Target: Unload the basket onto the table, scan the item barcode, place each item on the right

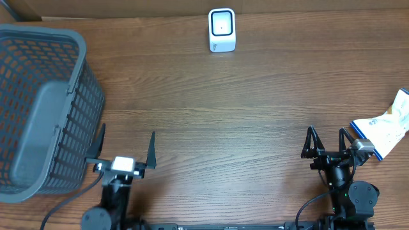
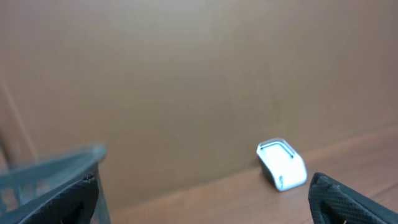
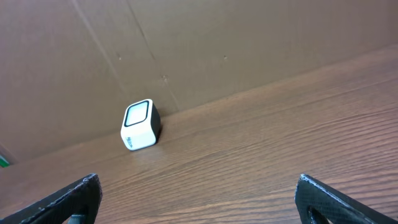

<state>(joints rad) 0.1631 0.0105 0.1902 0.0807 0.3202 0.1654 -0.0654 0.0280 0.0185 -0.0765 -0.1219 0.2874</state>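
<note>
— What is laid out before you?

— The wooden table (image 1: 243,96) is the widest thing. The grey basket (image 1: 38,108) fills its left end, just beside my left pincer (image 1: 126,144). That one and my right pincer (image 1: 327,139) both stand spread wide, with nothing between the fingers.

— And the item?

— The white-and-blue packet (image 1: 383,128) lies flat at the table's right edge. It is just to the right of my right pincer and well apart from the left, so I judge the right arm the nearer. Its long axis slants: the near end lies by my right wrist and the far end runs outward, past the picture's edge. I see no barcode, so I cannot tell which face bears it. The small white scanner (image 1: 222,30) stands at the far middle, its window tilted back toward me.
</note>
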